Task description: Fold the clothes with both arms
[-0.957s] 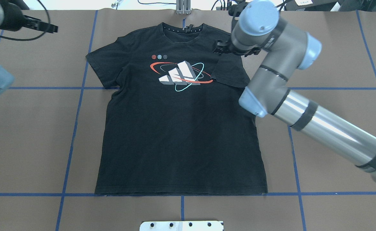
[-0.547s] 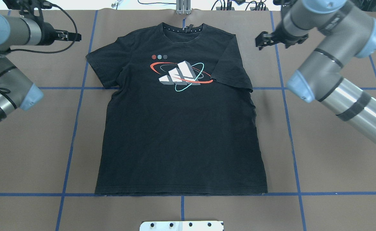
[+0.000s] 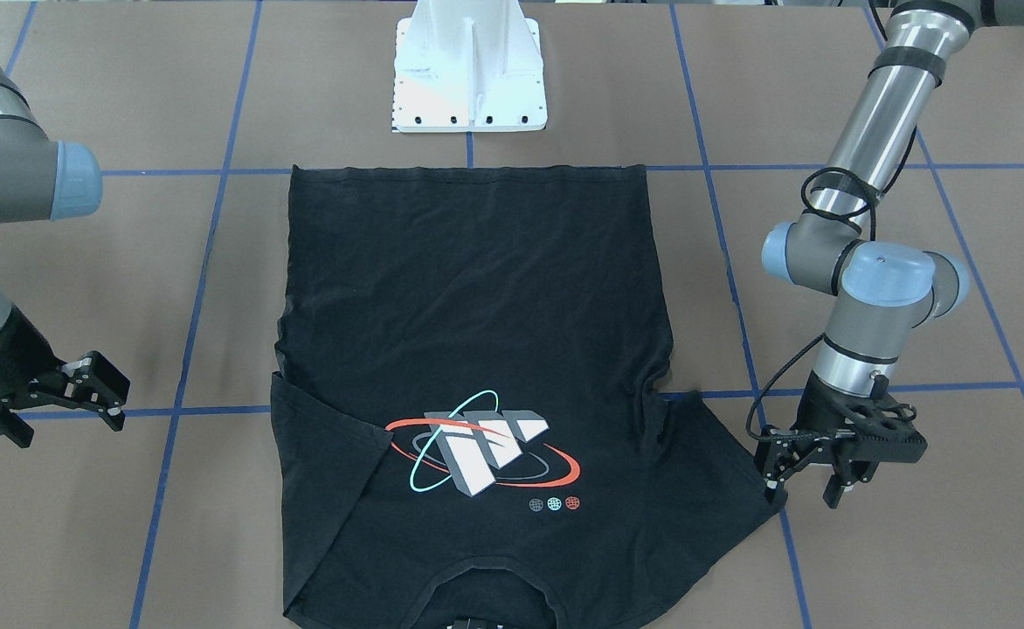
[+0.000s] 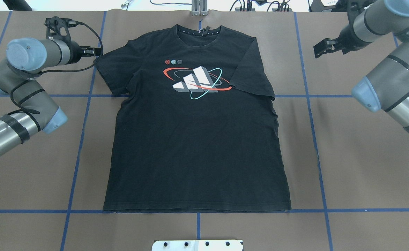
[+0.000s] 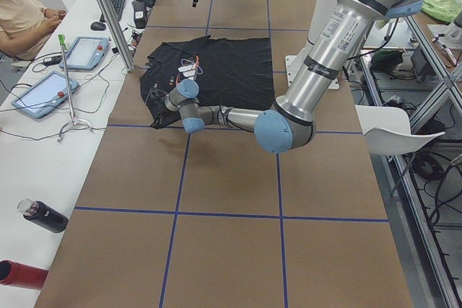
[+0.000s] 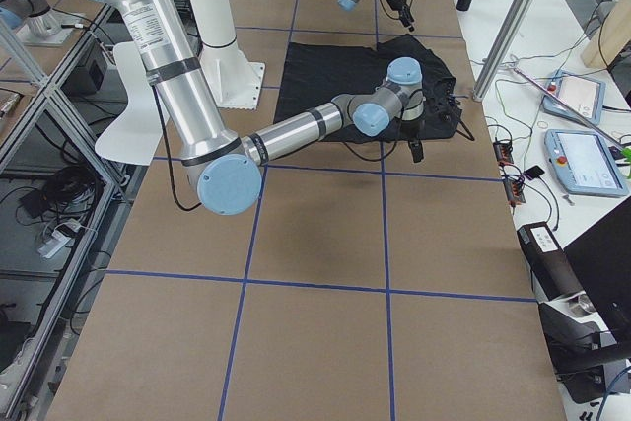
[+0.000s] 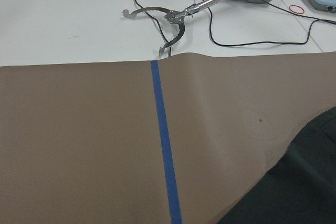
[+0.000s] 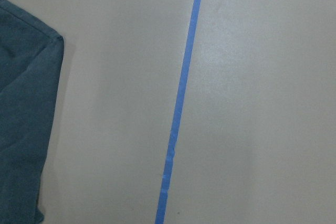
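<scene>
T-shirt (image 4: pixel 197 146) lies flat on the table (image 4: pixel 347 167), graphic up, between the two sets of fingers: left fingers (image 3: pixel 772 467) apart with tips right at a sleeve hem, right fingers (image 3: pixel 97 380) apart too, well clear of the other sleeve. It's light, limp cotton that will sag and drag, so I'd pinch hems or shoulder seams through both layers. There's open table outboard of both sets, and the far table edge is not far beyond them.
</scene>
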Motion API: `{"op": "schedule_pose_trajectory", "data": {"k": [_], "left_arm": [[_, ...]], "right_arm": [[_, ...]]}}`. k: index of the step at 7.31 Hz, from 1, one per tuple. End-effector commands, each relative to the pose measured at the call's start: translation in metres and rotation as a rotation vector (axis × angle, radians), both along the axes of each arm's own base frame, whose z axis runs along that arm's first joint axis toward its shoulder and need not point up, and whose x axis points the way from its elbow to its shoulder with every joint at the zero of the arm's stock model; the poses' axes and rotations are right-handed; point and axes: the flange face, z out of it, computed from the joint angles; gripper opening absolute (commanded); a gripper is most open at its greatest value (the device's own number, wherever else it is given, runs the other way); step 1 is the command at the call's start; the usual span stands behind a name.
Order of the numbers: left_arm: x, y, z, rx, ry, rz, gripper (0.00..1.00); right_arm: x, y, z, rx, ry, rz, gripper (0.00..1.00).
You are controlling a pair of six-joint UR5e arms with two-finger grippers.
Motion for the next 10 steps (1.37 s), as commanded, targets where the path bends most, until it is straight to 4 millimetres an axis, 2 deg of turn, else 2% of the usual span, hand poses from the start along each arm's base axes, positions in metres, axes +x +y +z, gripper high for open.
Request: {"op": "schedule_pose_trajectory", "data": {"k": [1,2,3,4,6,8,10], "left_arm": [[0.0182,0.009,0.0053,-0.001,-0.007,0.016,0.63],[0.0242,0.0128,0.0055,0.001,-0.005,0.025,0.59],[0.0253,0.0134,0.0071,-0.001,-0.007,0.027,0.49],[0.0266,0.0121,0.0093,-0.006,-0.01,0.028,0.45],[0.0265,0.0105,0.0135,-0.013,-0.017,0.027,0.44],[0.0246,0.0094,0.0125,-0.011,-0.014,0.025,0.37],[0.0209,0.0076,0.0083,-0.005,-0.007,0.025,0.38]], "right_arm": [[0.0019,0.0018,0.0041,0.005,-0.003,-0.004,0.99],[0.002,0.0017,0.0042,0.005,-0.002,-0.003,1.0],[0.0018,0.0013,0.0032,0.007,-0.003,-0.003,0.99],[0.0015,0.0005,0.0037,0.006,-0.001,-0.002,1.0],[0.0001,0.0,0.0025,0.008,-0.002,-0.004,1.0],[-0.0002,-0.0008,0.0005,0.01,-0.002,-0.002,0.99],[-0.0005,-0.0013,0.0003,0.008,-0.003,0.0,0.99]]}}
